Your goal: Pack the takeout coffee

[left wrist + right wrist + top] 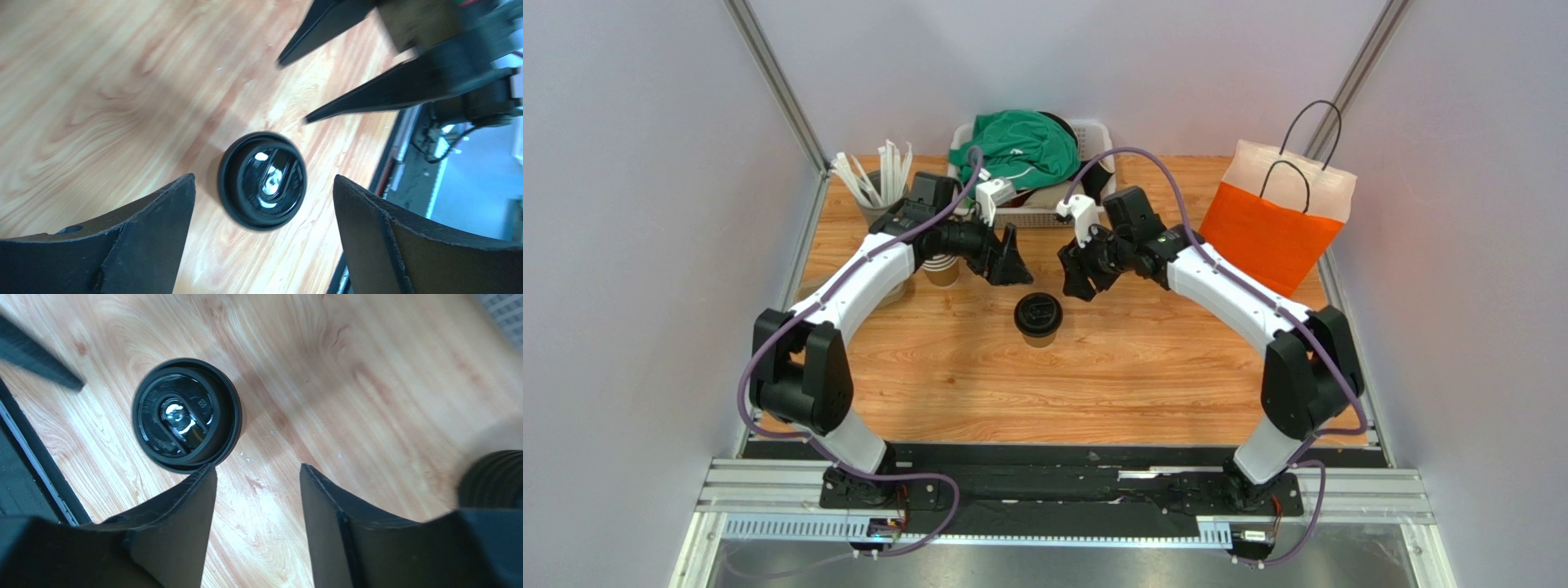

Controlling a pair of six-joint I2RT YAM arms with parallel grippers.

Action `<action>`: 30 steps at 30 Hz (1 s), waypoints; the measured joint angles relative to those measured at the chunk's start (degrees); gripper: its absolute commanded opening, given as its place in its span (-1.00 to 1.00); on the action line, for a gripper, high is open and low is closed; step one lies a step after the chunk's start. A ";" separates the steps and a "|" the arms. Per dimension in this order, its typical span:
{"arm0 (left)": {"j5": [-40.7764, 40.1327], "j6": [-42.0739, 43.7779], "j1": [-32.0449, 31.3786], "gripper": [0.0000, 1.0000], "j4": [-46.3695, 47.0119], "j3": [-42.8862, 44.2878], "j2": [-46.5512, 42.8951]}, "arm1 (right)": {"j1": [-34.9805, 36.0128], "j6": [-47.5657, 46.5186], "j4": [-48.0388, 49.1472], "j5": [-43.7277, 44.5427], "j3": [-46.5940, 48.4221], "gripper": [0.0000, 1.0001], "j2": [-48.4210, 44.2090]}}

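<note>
Top external view first: the takeout coffee (1038, 316) stands upright near the middle of the wooden tabletop (1136, 380), black lid on, nothing touching it. The left pincer (1008, 261) hangs at about its 11 o'clock and the right pincer (1078, 279) at about 1 o'clock, both near the cup but apart from it. At 12 o'clock, against the back wall, a white basket (1093, 132) holds a green cloth (1014, 147); an orange and white paper bag (1271, 233) stands upright at 2 o'clock. Left wrist view: the left pincer (263, 178) has its fingers spread wide, the lidded cup (263, 180) seen below and between them, ungripped, with the right pincer (293, 92) at 1 o'clock. Right wrist view: the right pincer (258, 468) is parted over bare wood, holding nothing, and the cup (186, 414) sits at 10 o'clock, its rim just beside one fingertip.
</note>
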 measured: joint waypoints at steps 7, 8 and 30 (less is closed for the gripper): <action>-5.75 7.52 0.52 0.93 -6.88 -0.11 -4.02 | -0.74 -2.78 -0.70 0.50 0.00 0.24 -5.31; -6.51 8.52 0.61 0.93 -7.69 -0.39 -4.33 | -0.90 -3.15 -0.94 0.63 0.00 0.24 -5.40; -34.12 16.90 5.09 0.98 -19.28 -22.60 -49.90 | -4.22 -6.82 -7.08 19.45 4.61 0.39 -19.08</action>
